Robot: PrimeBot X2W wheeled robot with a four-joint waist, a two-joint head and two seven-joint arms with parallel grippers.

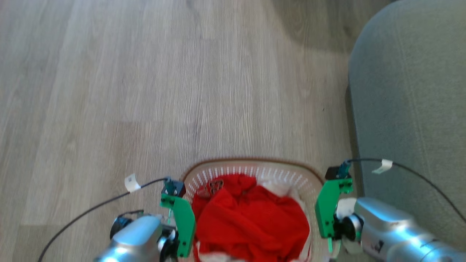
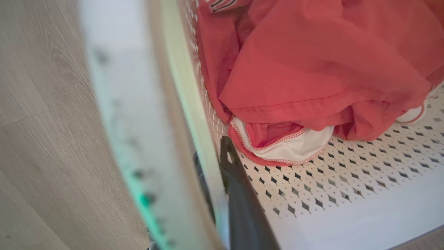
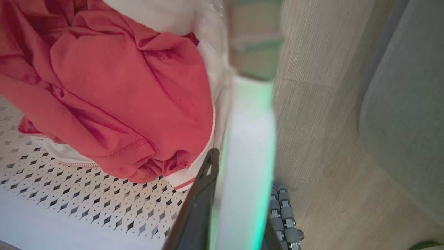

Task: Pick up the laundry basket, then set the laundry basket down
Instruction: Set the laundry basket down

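At the bottom centre, head view, basket: the laundry basket (image 1: 251, 162) lies between the two arms, with its brown rim and perforated white wall showing. The frame cuts off its near edge.
Contents: a red garment (image 1: 247, 218) is heaped inside and fills most of the opening.
Arms: the left green bracket (image 1: 182, 222) is against the basket's left side and the right green bracket (image 1: 327, 209) against its right side. The fingers are hidden below them.
Surroundings: wood floor (image 1: 145, 91) ahead; a grey upholstered seat (image 1: 407, 91) just beside the basket on the right.
Basket height: cannot tell whether it rests on the floor or hangs clear.
Left wrist view, left end effector (image 2: 222, 180): narrow, clamped on the basket's side. One dark finger (image 2: 239, 198) is inside against the wall; the other is partly visible outside, behind the blurred rim.
Basket base: the perforated white base (image 2: 347, 170) is bare near the finger. A white cloth (image 2: 291, 147) with a red-stitched edge is tucked under the red garment.
Right wrist view, right end effector (image 3: 222, 180): narrow, clamped on the opposite side. One finger (image 3: 199, 205) is inside; the outer finger is mostly hidden by the rim.
Outside the rim: a grey roller wheel (image 3: 284, 215) low beside the basket, with the seat beyond it.
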